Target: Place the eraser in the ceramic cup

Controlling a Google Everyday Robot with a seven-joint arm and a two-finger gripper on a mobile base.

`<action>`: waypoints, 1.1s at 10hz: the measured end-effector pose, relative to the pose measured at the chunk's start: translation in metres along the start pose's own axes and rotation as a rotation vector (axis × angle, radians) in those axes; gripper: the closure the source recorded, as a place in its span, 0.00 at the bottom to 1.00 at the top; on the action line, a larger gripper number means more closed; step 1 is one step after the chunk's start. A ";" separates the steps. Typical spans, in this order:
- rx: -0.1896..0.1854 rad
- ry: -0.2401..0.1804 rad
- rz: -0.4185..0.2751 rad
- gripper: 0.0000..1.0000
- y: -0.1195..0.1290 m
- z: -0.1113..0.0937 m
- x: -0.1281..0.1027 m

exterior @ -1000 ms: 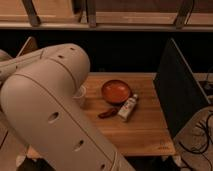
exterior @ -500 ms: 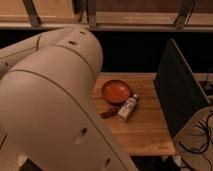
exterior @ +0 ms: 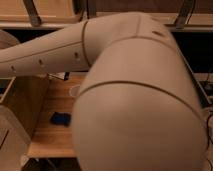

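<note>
Beige casing of the robot's own arm fills nearly the whole camera view, so we see only a strip of the wooden table at the lower left. On that strip lies a flat dark blue pad, and just beyond it, against the edge of the arm, we make out a pale round rim that we take to be the ceramic cup, though it is mostly covered. The eraser is nowhere in sight; it lies either behind the arm or in the claw, and we cannot say which. All but the tip of the gripper is out of view, somewhere past the bulk of the arm; its claw is clenched, but whether it grasps anything we cannot tell. We judge the task to be in an early or middle step, with the arm swung across the camera on its way over the table, and nothing shows the eraser inside the cup. If the claw is empty, the next move calls for finding the small cream block and releasing the claw above it; if it carries the block, it calls for centring over the narrow cup mouth before letting go. We can read no brand, label or writing anywhere.
</note>
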 end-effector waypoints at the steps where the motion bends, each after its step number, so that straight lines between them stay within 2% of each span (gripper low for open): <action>1: 0.003 -0.009 0.016 0.87 -0.003 -0.003 0.004; 4: -0.006 -0.030 0.011 0.87 0.005 -0.005 -0.003; 5: -0.022 -0.053 0.014 0.87 0.016 -0.002 -0.008; 6: -0.052 -0.093 0.021 0.87 0.034 0.001 -0.015; 7: -0.085 -0.124 0.055 0.87 0.047 0.012 -0.012; 9: -0.136 -0.148 0.173 0.87 0.053 0.053 0.021; 11: -0.152 -0.178 0.202 0.87 0.053 0.078 0.037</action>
